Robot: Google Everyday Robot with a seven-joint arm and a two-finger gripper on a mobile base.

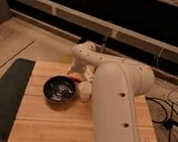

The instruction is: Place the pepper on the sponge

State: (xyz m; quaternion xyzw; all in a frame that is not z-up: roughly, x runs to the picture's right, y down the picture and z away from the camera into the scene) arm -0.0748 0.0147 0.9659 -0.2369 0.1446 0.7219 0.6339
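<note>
The pepper (74, 76) shows to us only as a small orange-red spot on the far part of the wooden table (48, 125), just behind the black bowl (59, 89) and just left of the white cup (85, 90). We see little more than its top edge, since the bowl's rim and the robot's wrist crowd in around it. The gripper (77, 73) hangs directly over that spot, pointing down at the board, at the end of the white arm (120, 106), which rises from the near right, bends over the far edge of the table and comes down again. Its fingers stand wide apart; we cannot tell whether either one touches the pepper, as the wrist hides most of them. The bowl sits left of the middle of the table, upright, with faint glints inside it, and the cup stands close beside its right rim, partly covered by the thick forearm. A dark mat (0, 97) lies flat along the left edge of the table, touching it. Cables (171, 103) trail over the floor to the right. We cannot make out the sponge in this view.
</note>
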